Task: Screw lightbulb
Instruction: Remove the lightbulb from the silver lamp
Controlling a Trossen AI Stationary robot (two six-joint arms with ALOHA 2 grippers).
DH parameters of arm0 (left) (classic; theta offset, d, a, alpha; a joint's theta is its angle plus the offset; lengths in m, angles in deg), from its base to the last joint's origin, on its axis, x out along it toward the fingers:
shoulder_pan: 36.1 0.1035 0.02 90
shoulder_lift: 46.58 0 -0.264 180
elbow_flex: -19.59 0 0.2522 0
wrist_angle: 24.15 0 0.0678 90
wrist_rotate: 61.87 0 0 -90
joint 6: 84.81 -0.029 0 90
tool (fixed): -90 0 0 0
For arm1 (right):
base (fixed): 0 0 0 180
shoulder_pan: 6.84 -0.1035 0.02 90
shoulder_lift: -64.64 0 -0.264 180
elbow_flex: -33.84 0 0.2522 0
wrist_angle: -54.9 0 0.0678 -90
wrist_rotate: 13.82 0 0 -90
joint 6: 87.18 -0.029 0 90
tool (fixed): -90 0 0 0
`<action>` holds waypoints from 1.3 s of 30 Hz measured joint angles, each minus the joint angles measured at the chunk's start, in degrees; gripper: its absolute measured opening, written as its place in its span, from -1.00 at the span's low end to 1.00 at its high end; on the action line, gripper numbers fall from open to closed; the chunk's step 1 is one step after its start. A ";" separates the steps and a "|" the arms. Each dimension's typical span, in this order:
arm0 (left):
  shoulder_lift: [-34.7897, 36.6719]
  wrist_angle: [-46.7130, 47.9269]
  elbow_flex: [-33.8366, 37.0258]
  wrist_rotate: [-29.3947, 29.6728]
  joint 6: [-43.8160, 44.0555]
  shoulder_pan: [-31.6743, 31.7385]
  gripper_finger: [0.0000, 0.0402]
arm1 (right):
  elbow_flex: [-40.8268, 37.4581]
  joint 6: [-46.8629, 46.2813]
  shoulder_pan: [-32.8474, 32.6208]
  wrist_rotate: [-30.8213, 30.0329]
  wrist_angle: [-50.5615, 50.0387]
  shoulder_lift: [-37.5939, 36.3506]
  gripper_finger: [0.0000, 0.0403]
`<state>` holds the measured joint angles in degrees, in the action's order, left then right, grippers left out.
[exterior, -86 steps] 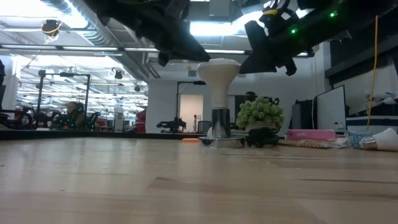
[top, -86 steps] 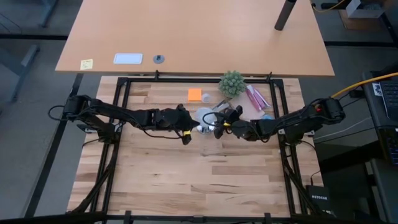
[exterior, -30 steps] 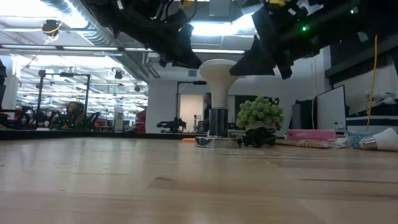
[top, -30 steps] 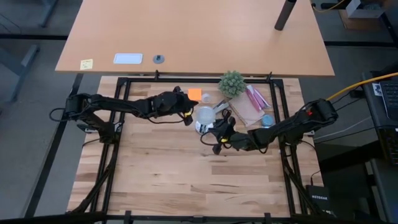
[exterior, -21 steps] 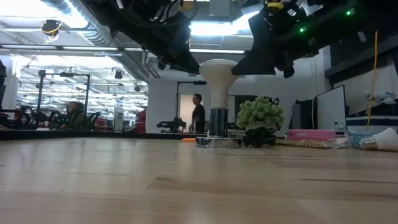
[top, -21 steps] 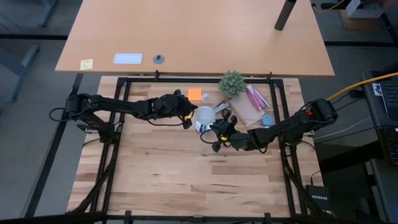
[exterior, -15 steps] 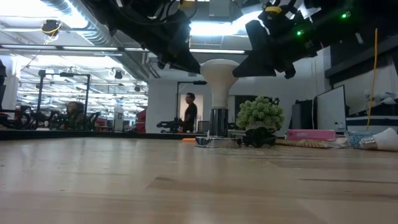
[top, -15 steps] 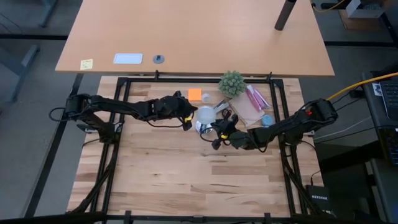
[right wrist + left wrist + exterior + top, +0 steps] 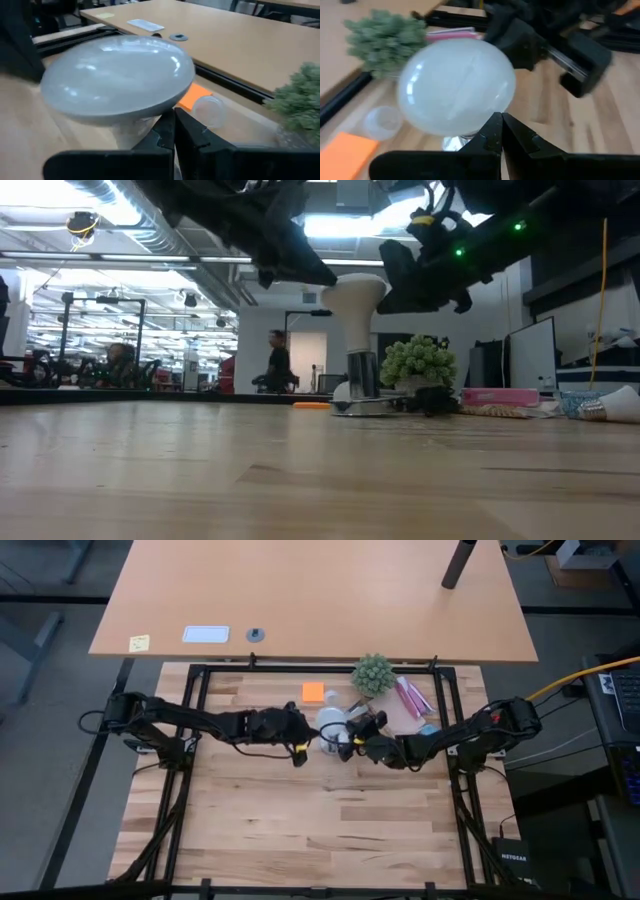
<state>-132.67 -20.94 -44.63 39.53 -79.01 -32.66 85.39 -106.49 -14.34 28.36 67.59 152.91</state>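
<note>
High view: lightbulb (image 9: 331, 723) upright near the table's (image 9: 300, 830) far middle, flanked closely by both grippers.
Low view: bulb's round head uppermost, narrow neck running down into a silver socket (image 9: 360, 376) on a shiny round base (image 9: 362, 407); appears to lean slightly.
Left gripper (image 9: 299, 750): just beside the bulb on its left, fingers pressed together, nothing between them; fingertips (image 9: 496, 131) at the lower edge of the glass head, contact itself uncertain.
Right gripper (image 9: 347, 747): just beside the bulb on its right, fingers likewise together and empty; tips (image 9: 172, 127) sit under the flare of the head, by the neck.
Nearby: green plant (image 9: 373, 673), orange pad (image 9: 314, 692), pink packet (image 9: 411, 697), small clear cup (image 9: 208, 109) behind the bulb.
Background: a person (image 9: 274, 362) walking far off in the room.
Step in hand, as a judgement: nudging or turning the bulb in its socket from two sides with shut tips, not a pinch grip.
Handling, as a judgement: light, rigid, thin frosted glass; fragile under squeeze or side load; smooth and likely slippery, so shut tips may slide off.
Where to hold: across the widest part of the head with parted fingers, gentle pressure, turning about the upright axis; base probably needs steadying, being light enough to skate.
Risk: tipping the lamp, or cross-threading if the lean persists.
</note>
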 joint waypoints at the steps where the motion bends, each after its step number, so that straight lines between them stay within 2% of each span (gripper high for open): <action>1: -0.04 0.06 0.01 -0.06 0.04 -0.44 -1.00 | 0.04 0.00 0.42 0.66 0.25 -0.03 -0.97; 7: -0.04 -0.37 0.00 1.49 0.17 -2.25 -1.00 | 0.15 0.02 3.20 5.36 0.31 -0.05 -0.97; 15: 1.34 -3.50 0.00 3.00 -0.79 -2.31 -1.00 | 0.15 5.02 2.96 4.89 -1.14 -1.01 -0.97; 22: 2.31 -5.56 0.00 7.89 -3.44 -2.12 -1.00 | 0.15 6.27 2.98 3.85 -7.60 -7.11 -0.97; 27: 2.34 -5.47 0.00 11.37 -3.56 -0.19 -1.00 | 0.15 3.67 2.40 4.21 -12.31 -11.21 -0.97; 32: 2.34 -4.72 0.00 11.13 -2.74 3.80 -1.00 | 0.15 2.99 -1.05 6.36 -13.05 -13.23 -0.97; 39: 0.16 -5.00 0.00 3.89 -1.51 8.44 -1.00 | 0.12 -0.31 -6.88 6.93 -13.04 -13.15 -0.97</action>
<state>-132.51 -25.94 -44.63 43.42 -80.52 -24.22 85.51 -106.79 -21.22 35.29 54.55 139.76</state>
